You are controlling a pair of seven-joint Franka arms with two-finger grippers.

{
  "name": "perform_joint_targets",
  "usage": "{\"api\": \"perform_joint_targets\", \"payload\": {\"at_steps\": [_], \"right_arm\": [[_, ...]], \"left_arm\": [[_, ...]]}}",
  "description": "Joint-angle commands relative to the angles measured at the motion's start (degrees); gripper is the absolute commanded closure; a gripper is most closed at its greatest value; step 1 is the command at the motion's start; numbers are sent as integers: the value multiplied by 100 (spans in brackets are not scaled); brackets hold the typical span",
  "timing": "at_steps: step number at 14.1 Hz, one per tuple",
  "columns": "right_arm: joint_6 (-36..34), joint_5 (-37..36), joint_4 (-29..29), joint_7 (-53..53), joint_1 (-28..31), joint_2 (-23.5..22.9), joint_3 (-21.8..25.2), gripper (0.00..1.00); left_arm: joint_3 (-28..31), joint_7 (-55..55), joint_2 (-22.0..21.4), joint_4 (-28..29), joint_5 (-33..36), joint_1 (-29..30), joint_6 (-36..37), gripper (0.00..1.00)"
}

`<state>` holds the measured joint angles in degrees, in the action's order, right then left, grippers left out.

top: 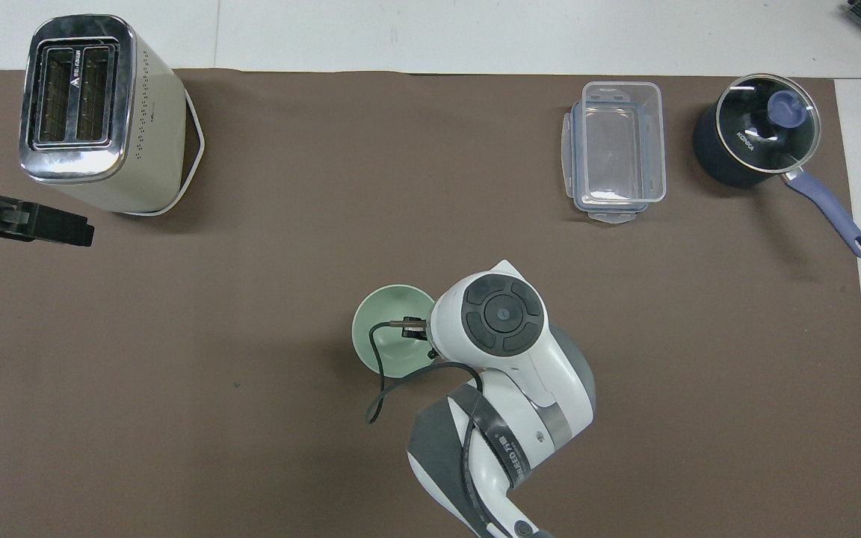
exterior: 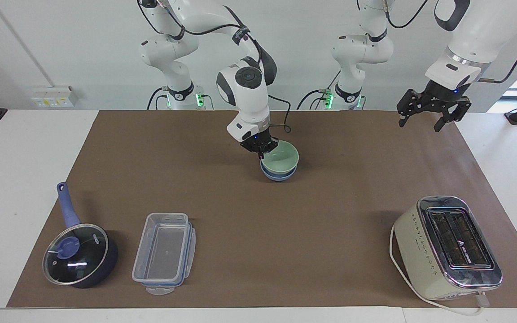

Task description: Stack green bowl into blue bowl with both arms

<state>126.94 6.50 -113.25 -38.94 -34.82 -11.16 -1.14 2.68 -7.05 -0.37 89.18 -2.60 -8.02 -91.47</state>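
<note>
Facing view: the right hand point(exterior: 262, 149) pinches the rim of the green bowl point(exterior: 281, 158), which is still being lowered into the blue bowl point(exterior: 278, 176) mid-worktop, probably held to seat it squarely. The left hand point(exterior: 430, 112), spread, waits in the air near the left arm's end.

Overhead view: the green bowl point(top: 389, 336) hides the blue one; a toaster point(top: 105, 119) stands well apart.

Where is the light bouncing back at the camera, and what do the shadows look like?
Facing view: glare streaks the saucepan's glass lid and the toaster chrome; a soft shadow lies beside the green bowl. Overhead view: the lid again mirrors light, the clear container shines faintly, shadows stay diffuse.
</note>
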Motion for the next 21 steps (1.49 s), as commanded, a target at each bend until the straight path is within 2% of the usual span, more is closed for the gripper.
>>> {"api": "perform_joint_targets", "payload": {"at_steps": [1, 6, 18, 21], "right_arm": [[147, 150, -162, -61, -8, 61, 8, 100], [392, 150, -179, -104, -8, -9, 8, 100], [437, 150, -179, -43, 1, -132, 8, 100], [420, 150, -180, -43, 1, -132, 8, 58]], "left_arm": [[-48, -130, -15, -94, 120, 99, 305, 0], [-13, -218, -77, -103, 252, 143, 691, 0], [40, -236, -86, -103, 190, 266, 744, 0], [40, -218, -77, -103, 190, 266, 727, 0]]}}
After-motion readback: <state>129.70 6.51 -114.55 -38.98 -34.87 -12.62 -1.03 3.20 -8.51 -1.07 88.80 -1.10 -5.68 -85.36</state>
